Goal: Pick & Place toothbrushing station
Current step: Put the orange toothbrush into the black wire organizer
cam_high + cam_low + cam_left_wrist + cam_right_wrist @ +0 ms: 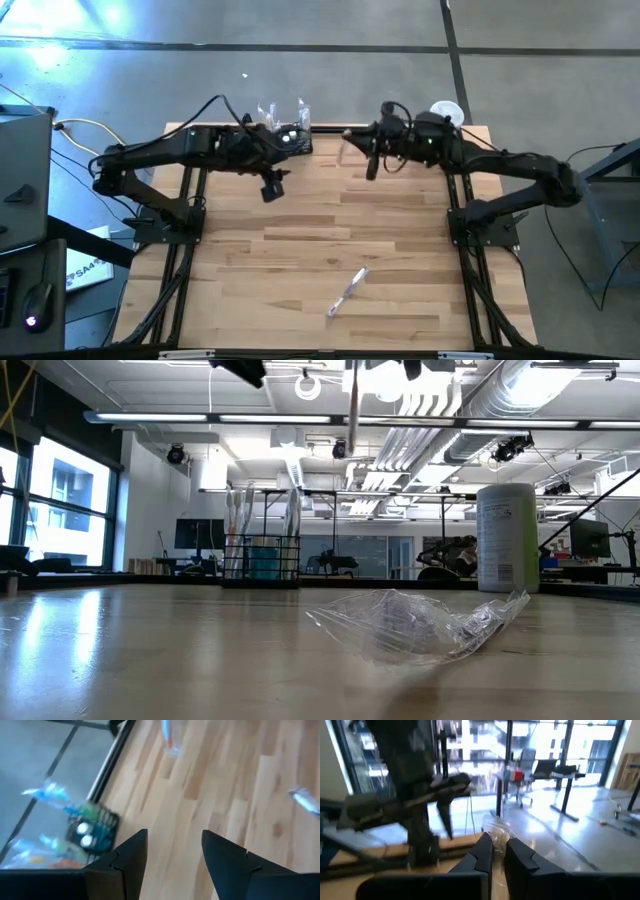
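Black fingers of your left gripper (271, 190) stood apart with nothing between them, hanging over the wood a little in front of the toothbrushing station (289, 140). That small black rack sat at the table's (300, 250) far edge, brushes standing up in it, so it lay back and slightly to the right of your left hand (much nearer than the other one). Your right gripper (371, 170) was pinched shut on a thin piece of clear plastic, well off to the side.

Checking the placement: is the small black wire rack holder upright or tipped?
Upright: in the low view the small black wire rack holder stands level on the table's far edge, toothbrushes pointing up.
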`<state>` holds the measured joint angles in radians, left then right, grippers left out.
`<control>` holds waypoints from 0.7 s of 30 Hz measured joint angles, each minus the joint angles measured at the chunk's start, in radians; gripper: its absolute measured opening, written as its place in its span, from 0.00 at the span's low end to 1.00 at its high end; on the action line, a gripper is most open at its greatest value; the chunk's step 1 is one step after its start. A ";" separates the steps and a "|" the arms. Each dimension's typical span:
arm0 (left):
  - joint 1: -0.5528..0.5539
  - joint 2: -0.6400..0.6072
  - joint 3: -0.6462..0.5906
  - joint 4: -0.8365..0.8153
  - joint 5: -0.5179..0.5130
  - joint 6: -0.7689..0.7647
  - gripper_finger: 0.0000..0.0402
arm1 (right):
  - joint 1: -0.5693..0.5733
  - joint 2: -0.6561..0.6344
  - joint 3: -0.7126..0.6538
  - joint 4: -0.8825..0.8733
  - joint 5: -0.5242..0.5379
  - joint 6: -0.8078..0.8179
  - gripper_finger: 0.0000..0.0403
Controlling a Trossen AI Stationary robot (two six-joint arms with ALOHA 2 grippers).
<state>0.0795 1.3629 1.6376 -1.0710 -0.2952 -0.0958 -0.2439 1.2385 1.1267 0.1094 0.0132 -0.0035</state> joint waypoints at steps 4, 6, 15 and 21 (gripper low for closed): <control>0.000 -0.034 0.001 -0.100 -0.030 -0.025 0.46 | -0.068 0.062 0.000 0.143 -0.070 0.011 0.04; 0.000 -0.056 0.001 -0.137 -0.034 -0.043 0.46 | -0.093 0.102 0.000 0.209 -0.099 0.023 0.04; 0.000 -0.163 0.000 -0.239 -0.041 -0.066 0.46 | -0.179 0.295 0.042 0.373 -0.117 0.054 0.04; 0.000 -0.226 0.000 -0.260 -0.041 -0.038 0.46 | -0.189 0.414 0.169 0.364 -0.098 -0.001 0.04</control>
<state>0.0795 1.1370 1.6379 -1.3308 -0.3359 -0.1342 -0.4328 1.6525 1.2955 0.4733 -0.0848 -0.0047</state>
